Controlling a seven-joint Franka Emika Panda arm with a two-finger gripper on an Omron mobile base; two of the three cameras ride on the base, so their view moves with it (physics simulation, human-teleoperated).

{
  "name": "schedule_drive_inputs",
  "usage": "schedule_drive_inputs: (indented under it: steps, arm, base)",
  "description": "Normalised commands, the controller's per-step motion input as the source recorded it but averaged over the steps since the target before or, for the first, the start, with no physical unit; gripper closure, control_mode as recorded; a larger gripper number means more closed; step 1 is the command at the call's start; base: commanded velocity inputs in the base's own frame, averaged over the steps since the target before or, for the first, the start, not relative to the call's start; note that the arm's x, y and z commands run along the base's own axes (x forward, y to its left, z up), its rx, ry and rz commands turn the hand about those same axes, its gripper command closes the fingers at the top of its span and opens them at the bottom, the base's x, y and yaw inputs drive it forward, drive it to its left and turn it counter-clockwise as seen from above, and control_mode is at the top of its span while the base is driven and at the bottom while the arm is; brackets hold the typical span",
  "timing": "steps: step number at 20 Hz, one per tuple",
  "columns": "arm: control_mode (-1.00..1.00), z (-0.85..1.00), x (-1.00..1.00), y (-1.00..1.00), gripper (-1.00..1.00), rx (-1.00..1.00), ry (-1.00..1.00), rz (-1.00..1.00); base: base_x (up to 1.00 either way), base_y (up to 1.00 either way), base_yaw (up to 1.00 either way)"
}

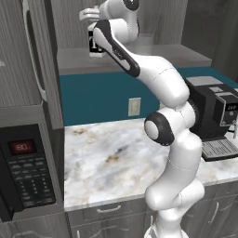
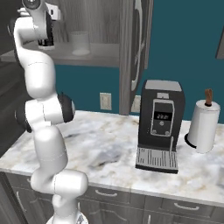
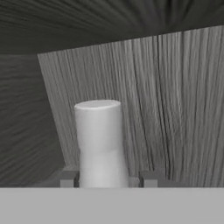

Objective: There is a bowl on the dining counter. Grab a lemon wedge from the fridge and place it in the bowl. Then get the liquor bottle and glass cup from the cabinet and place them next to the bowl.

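The liquor bottle (image 1: pixel 95 44), pale with a black label, stands on the shelf of the open cabinet (image 1: pixel 181 56). My gripper (image 1: pixel 91 23) reaches in at its top. In the hand view the bottle's pale neck (image 3: pixel 99 140) stands upright between my two fingertips (image 3: pixel 68 178). The left one sits against the neck and a thin gap remains at the right one, so the gripper (image 3: pixel 109 179) is open around it. The glass cup (image 2: pixel 80 42) stands further right on the same shelf. The bowl, the dining counter and the fridge are out of view.
An open cabinet door (image 2: pixel 136 52) hangs right of the shelf. On the marble worktop (image 1: pixel 107 158) below stand a black coffee machine (image 2: pixel 159 118) and a paper towel roll (image 2: pixel 203 124). A microwave (image 1: pixel 25 172) sits at the left.
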Motion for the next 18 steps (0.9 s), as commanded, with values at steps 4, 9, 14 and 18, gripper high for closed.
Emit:
schedule_drive_inputs:
  steps: [4, 9, 14, 18]
  arm:
    - [-1.0, 0.0, -0.92, -0.18, 1.0, 0.0, -0.12, 0.0]
    - [-1.0, 0.0, -1.0, -0.28, 1.0, 0.0, -0.17, 0.0]
    - [-1.0, 0.0, -1.0, -0.32, 1.0, 0.0, -0.16, 0.0]
    - [-1.0, 0.0, -1.0, -0.29, 1.0, 0.0, -0.09, 0.0]
  base:
    - [0.0, 0.0, 0.0]
    - [0.0, 0.0, 0.0]
    - [0.0, 0.0, 0.0]
    - [0.0, 0.0, 0.0]
